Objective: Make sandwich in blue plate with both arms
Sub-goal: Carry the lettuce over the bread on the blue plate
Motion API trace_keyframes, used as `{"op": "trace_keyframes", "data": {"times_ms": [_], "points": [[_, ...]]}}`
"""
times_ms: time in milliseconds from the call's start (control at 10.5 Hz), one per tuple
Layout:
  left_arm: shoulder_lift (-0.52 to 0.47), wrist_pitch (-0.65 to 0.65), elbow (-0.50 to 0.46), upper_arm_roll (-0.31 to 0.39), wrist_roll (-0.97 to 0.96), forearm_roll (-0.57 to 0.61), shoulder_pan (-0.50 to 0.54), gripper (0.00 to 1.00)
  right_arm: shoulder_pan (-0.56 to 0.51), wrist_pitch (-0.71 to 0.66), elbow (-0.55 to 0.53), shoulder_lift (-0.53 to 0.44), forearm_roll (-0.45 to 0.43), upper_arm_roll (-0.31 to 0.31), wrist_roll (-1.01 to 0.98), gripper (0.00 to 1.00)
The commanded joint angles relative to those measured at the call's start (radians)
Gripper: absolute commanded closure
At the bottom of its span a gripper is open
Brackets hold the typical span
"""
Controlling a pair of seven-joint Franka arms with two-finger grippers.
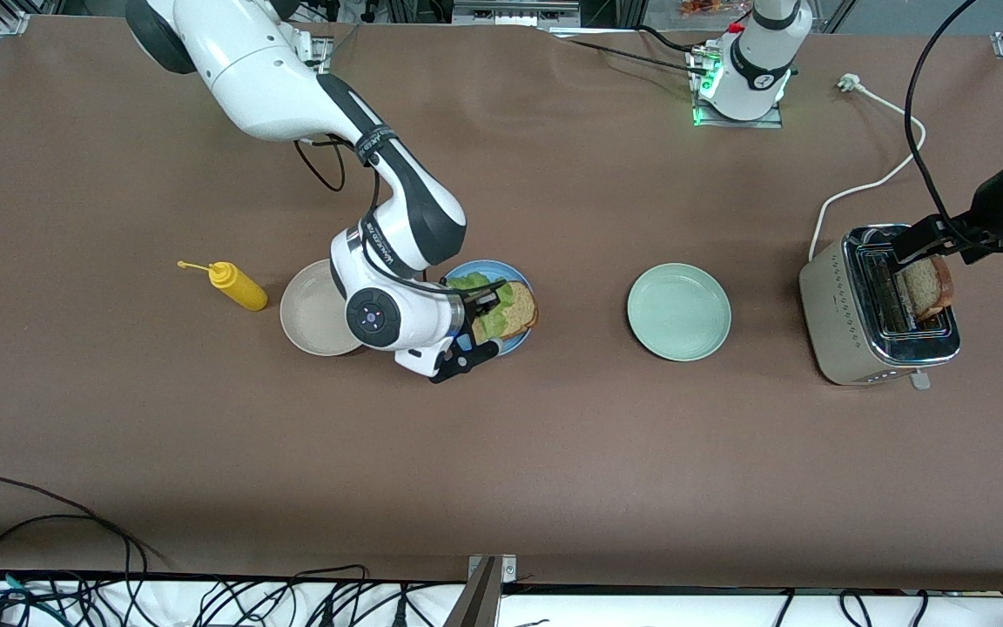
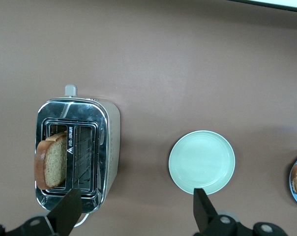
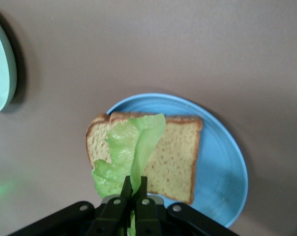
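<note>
R gripper (image 3: 133, 196) pinches lettuce (image 3: 126, 152) over bread (image 3: 170, 155) on blue plate (image 3: 222, 167); L gripper (image 2: 133, 211) wide open, empty, above toaster (image 2: 77, 152), 3 o'clock end.

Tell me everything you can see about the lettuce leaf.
The lettuce leaf is ruffled, light green with a paler rib. The shut right gripper pinches one end, and the rest drapes over the speckled brown bread slice lying on the blue plate, covering part of the slice.

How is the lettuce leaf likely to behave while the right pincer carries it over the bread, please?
Probably floppy: the lettuce leaf droops and folds from the shut right pincer. Likely very light, so it may shift on the bread slice once released. Its thin ruffled edges look easily torn.
</note>
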Motion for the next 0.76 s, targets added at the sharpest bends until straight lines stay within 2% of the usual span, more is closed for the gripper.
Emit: {"op": "trace_keyframes", "data": {"times_ms": [0,191,477,667], "points": [[0.001,-0.009,0.014,-0.005,0.010,0.024,0.004,0.00,0.022,0.148,-0.002,0.020,-0.006,-0.004,-0.019,0.00],[0.001,-0.009,0.014,-0.005,0.010,0.024,0.004,0.00,0.034,0.197,-0.008,0.020,-0.090,-0.003,-0.089,0.00],[0.001,-0.009,0.014,-0.005,0.010,0.024,0.004,0.00,0.022,0.193,0.001,0.011,-0.131,-0.007,-0.161,0.00],[0.001,-0.009,0.014,-0.005,0.010,0.024,0.004,0.00,-0.001,0.135,0.001,-0.018,-0.158,-0.023,-0.169,0.00]]}}
